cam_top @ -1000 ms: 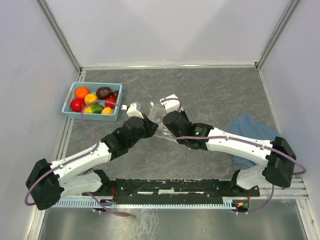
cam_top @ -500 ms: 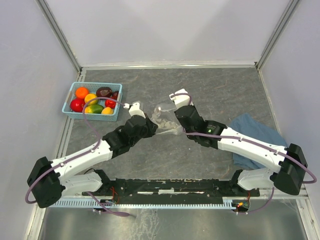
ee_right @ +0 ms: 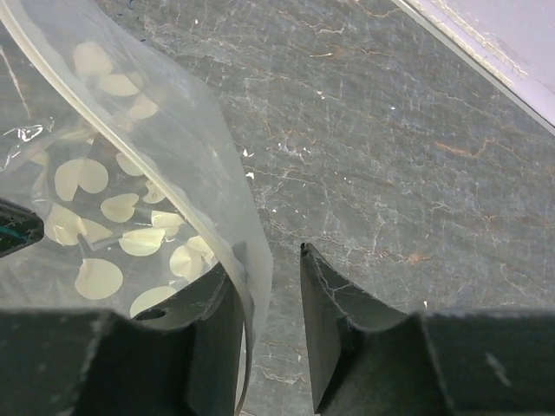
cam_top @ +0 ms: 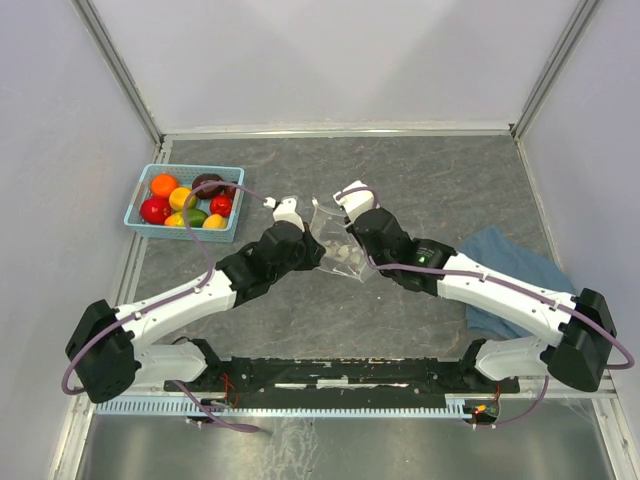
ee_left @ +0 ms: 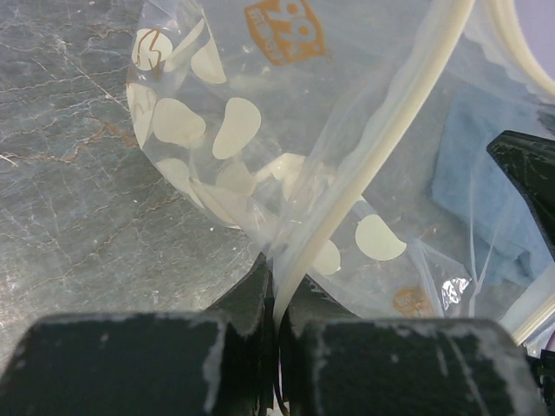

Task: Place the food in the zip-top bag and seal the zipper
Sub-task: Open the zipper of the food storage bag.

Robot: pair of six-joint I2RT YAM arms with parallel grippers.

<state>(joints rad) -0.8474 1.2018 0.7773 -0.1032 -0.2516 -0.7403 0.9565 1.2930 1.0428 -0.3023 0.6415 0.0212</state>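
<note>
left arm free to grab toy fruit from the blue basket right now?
Probably not: the left gripper is shut on the zipper of the zip-top bag, so it would have to let go first. Nothing stands between it and the basket.

The grey marbled table [cam_top: 430,180] carries a light-blue basket [cam_top: 136,200] of toy fruit [cam_top: 163,184] at the upper left and a crumpled blue cloth [cam_top: 503,252] at the right.

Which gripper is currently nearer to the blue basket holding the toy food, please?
Left. The left gripper sits just right of the basket, pinching the bag; the right gripper is farther right, beyond the bag.
</note>
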